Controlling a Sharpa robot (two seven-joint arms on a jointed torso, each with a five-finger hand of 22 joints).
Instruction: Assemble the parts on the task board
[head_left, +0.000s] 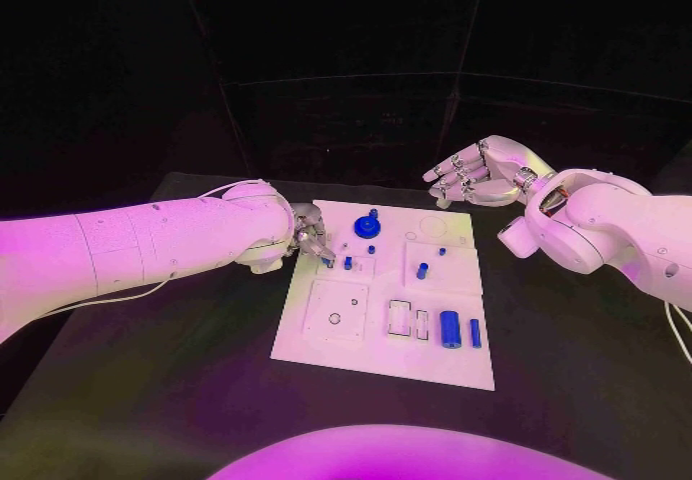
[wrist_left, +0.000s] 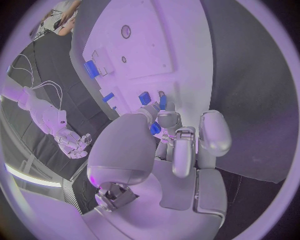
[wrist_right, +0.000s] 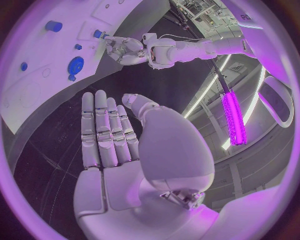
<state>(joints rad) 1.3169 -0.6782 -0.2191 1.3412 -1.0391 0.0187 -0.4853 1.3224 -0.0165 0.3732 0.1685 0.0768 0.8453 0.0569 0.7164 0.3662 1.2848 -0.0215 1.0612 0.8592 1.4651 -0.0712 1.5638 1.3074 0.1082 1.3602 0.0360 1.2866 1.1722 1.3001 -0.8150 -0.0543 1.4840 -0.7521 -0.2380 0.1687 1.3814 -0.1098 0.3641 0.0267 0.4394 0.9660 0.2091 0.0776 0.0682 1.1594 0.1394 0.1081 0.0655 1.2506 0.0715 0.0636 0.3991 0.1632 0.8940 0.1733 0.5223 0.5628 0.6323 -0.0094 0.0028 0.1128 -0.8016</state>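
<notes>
The left hand (head_left: 307, 240) is set low over the task board's (head_left: 339, 335) left edge, fingertips at a small blue peg (head_left: 348, 263); a blue round knob (head_left: 366, 227) and more upright pegs (head_left: 421, 270) are crowded just beyond them. Bare black table (head_left: 159, 370) lies behind its wrist. The right hand (head_left: 476, 170) is raised off the board's far corner, fingers apart, with open room beneath

- Board (head_left: 335, 345): white rectangular plate, flat at the centre of the frame, with shallow recesses and small holes.
- Round part (head_left: 368, 227): large blue disc with a knob, near the board's top edge.
- Small peg (head_left: 371, 249): blue, just below the disc.
- Held part (head_left: 348, 263): small, blue, at the board's left edge by the left hand's fingertips (head_left: 326, 258).
- Middle peg (head_left: 421, 270): upright, right of centre.
- Dot (head_left: 441, 251): tiny, blue, above the middle peg.
- Cylinder (head_left: 450, 328): blue, lower right.
- Bar (head_left: 475, 333): thin, blue, beside the cylinder.
</notes>
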